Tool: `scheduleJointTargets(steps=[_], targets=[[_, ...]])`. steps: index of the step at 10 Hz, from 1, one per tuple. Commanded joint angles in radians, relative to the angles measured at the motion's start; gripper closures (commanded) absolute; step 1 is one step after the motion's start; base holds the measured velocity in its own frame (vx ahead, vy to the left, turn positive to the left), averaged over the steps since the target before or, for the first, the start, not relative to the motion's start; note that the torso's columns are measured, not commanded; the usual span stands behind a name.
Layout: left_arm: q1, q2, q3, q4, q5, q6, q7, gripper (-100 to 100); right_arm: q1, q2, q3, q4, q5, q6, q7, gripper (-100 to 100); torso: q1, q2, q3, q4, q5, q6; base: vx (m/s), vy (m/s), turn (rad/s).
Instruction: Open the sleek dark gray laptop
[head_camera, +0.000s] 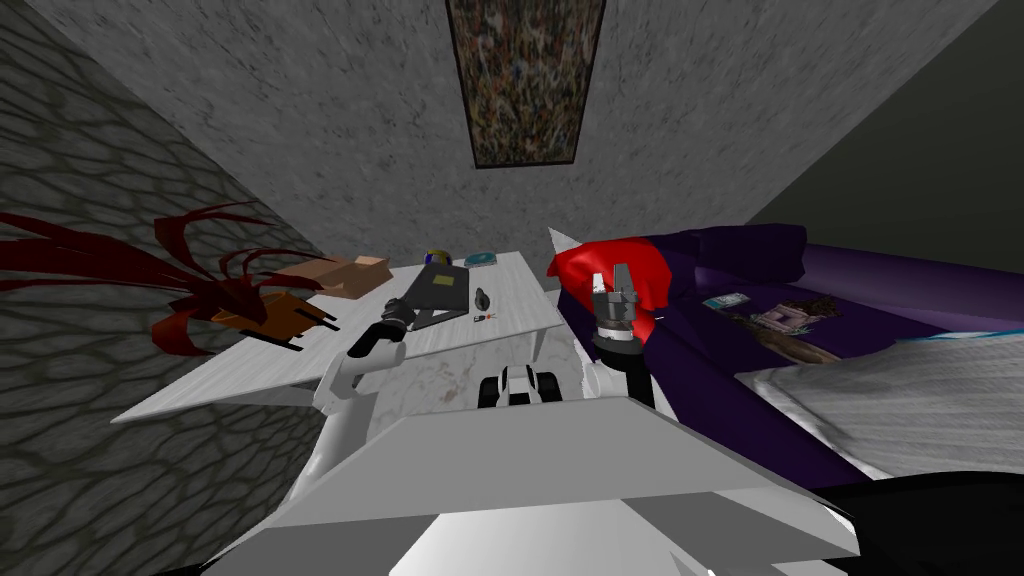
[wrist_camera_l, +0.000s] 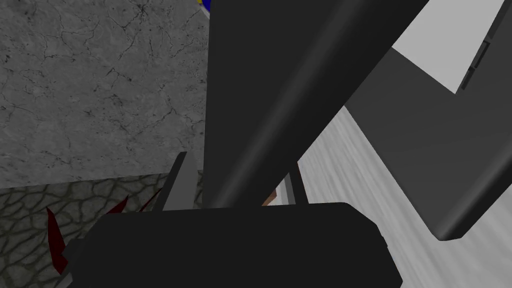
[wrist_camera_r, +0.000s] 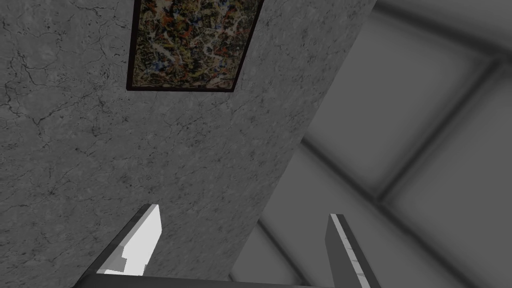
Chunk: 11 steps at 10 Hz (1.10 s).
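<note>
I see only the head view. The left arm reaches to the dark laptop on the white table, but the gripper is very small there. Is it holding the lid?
Observer: Yes. In the left wrist view the left gripper is shut on the laptop lid, with one finger on each face.
Operator: Is the lid already separated from the base?
Observer: Yes. It tilts up away from the base, and the white table shows between them.
Operator: And the right gripper?
Observer: The right gripper is open, with nothing between its fingers.
</note>
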Motion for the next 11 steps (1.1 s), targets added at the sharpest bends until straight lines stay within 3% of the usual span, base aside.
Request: scheduleJointTargets(steps=[1,9,10,11], targets=[[0.014,-0.008,0.006,-0.038,0.020,0.029,0.023,-100,0.000,0.000,0.000,0.000,0.000,0.000,0.000,0,-0.001,0.001,0.000,0.000,0.000,0.000,0.011,0.053,-0.010],[0.058,0.049,0.040,-0.223,0.052,0.188,0.072,-100,0.000,0.000,0.000,0.000,0.000,0.000,0.000,0,-0.002,0.003,0.002,0.001,-0.001,0.000,0.024,-0.001,-0.006],[0.056,0.043,0.036,-0.209,0.049,0.176,0.068,-100,0.000,0.000,0.000,0.000,0.000,0.000,0.000,0,-0.002,0.002,0.001,0.001,-0.001,0.001,0.010,0.004,0.000],[0.057,0.043,0.036,-0.211,0.048,0.181,0.069,0,0.000,0.000,0.000,0.000,0.000,0.000,0.000,0,-0.003,0.002,0.001,0.001,-0.001,0.001,0.000,0.000,0.000]])
